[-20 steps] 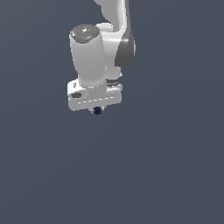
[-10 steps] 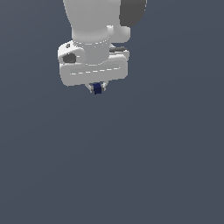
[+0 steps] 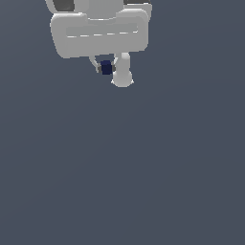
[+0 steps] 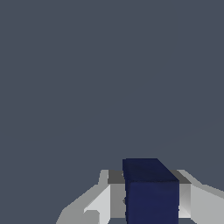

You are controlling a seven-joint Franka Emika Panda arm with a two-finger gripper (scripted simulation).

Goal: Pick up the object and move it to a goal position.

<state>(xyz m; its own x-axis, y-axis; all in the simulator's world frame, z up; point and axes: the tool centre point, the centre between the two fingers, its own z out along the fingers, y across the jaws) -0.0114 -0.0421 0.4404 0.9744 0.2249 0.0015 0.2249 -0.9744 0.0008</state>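
Note:
The object is a tiny dark navy-blue cube (image 3: 106, 67), held between the two fingers of my white gripper (image 3: 109, 70) near the top of the exterior view. The gripper is shut on it and carries it in the air, well off any surface. One white finger (image 3: 122, 72) shows beside the cube toward the exterior view's right; the other shows on the cube's left. In the wrist view the cube (image 4: 151, 190) fills the space between the pale fingers (image 4: 99, 201). The arm above the hand is cut off by the picture's edge. No goal marker shows.
Only a plain dark grey-blue background (image 3: 143, 167) shows in both views. No other objects, containers or edges are in sight.
The gripper has risen and come closer to the exterior camera, growing larger and moving up in the picture. It has carried the cube with it, still shut on it.

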